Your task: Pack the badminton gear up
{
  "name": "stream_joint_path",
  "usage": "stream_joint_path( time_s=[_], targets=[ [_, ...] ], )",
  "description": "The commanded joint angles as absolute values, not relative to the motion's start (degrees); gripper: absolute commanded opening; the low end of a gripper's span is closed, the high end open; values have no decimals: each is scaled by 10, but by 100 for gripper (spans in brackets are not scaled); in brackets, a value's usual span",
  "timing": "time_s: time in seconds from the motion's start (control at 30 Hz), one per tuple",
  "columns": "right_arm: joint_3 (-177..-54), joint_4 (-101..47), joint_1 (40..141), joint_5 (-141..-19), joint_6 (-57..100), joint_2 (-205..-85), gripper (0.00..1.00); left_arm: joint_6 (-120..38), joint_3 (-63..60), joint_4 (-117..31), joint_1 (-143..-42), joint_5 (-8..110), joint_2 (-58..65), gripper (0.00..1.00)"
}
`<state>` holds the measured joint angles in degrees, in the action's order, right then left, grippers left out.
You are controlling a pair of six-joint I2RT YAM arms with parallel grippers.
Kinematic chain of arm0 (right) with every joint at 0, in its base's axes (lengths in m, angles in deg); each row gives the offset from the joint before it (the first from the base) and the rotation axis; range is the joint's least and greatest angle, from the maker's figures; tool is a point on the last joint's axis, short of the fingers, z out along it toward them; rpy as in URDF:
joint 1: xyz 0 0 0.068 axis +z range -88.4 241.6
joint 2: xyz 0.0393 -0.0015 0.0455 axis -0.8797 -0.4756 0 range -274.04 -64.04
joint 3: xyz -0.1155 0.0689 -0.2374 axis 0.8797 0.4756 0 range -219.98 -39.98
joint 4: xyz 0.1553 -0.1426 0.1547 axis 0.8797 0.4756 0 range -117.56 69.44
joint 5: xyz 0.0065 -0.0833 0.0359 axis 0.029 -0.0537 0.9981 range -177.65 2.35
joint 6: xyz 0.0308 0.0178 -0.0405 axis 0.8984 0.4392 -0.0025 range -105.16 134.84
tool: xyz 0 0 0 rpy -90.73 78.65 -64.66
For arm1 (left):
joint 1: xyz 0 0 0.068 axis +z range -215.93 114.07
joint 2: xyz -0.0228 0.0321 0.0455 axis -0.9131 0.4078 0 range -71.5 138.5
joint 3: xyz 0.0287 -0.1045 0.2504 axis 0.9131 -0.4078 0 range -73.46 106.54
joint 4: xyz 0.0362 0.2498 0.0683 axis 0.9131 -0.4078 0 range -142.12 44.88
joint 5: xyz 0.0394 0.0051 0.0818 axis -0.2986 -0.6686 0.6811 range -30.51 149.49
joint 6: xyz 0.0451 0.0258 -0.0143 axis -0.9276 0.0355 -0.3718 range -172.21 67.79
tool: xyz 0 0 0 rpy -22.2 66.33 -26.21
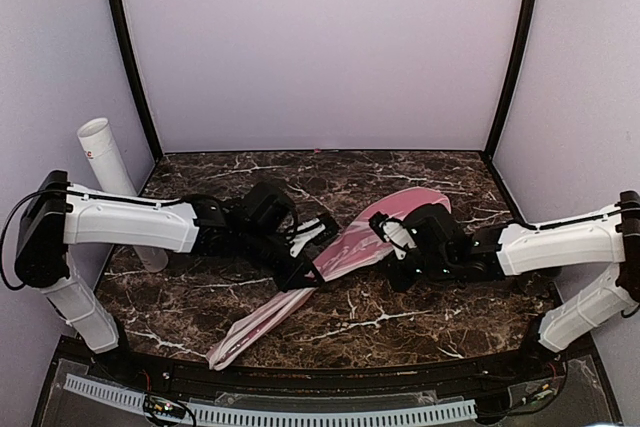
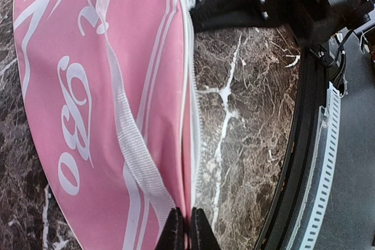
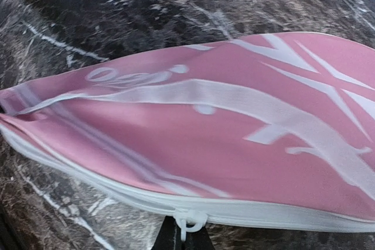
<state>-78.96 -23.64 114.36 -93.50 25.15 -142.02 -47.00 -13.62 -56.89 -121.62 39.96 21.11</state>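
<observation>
**A:** What sits furthest left?

**B:** A long white tube (image 1: 103, 159) leans against the left wall at the edge of the dark marbled desk (image 1: 400, 322). It is well apart from both claws.

**A:** And in the middle?

**B:** A pink racket-shaped fabric bag with white lettering (image 1: 352, 250) is held up diagonally over the desk, with its narrow end toward the near edge. The left claw (image 2: 187, 228) is closed and pinches the white zip seam along the bag's edge.

**A:** The right side?

**B:** The right claw (image 3: 183, 237) is closed at the bag's wide head. As far as the wrist view shows, it grips the small white zip pull (image 3: 188, 221).

**A:** How will the bag handle?

**B:** Probably light, soft and floppy. The thin cloth looks likely to bunch and to slide on polished stone. The seam edge is the firmest place to anchor it. The pull is the part to draw along, though it is tiny and could slip free. No rackets or shuttlecocks show, and I cannot tell whether they are inside.
</observation>
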Motion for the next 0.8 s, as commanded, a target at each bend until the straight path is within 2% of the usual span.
stream_joint_path(
  time_s=[0.0, 0.2, 0.3, 0.37, 0.47, 0.53, 0.6, 0.77],
  targets=[
    [-818, -255, 1196, -890, 307, -1442, 0, -480, -87, -491, -1218, 377, 232, 0],
    [-828, -316, 1235, -871, 398, -1459, 0, -474, -64, -438, -1219, 365, 277, 0],
    [-828, -321, 1234, -903, 434, -1458, 0, -469, -73, -413, -1220, 368, 280, 0],
    [-826, -310, 1228, -929, 453, -1451, 0, -471, -83, -409, -1219, 386, 270, 11],
    [-823, -291, 1207, -951, 473, -1436, 0, -476, -114, -414, -1219, 419, 232, 37],
    [-820, -278, 1190, -959, 480, -1426, 0, -475, -148, -422, -1220, 441, 199, 50],
    [-817, -271, 1171, -964, 484, -1422, 0, -464, -187, -437, -1220, 459, 160, 58],
    [-814, -262, 1129, -963, 487, -1433, 0, -431, -300, -477, -1237, 487, 49, 67]
  ],
)
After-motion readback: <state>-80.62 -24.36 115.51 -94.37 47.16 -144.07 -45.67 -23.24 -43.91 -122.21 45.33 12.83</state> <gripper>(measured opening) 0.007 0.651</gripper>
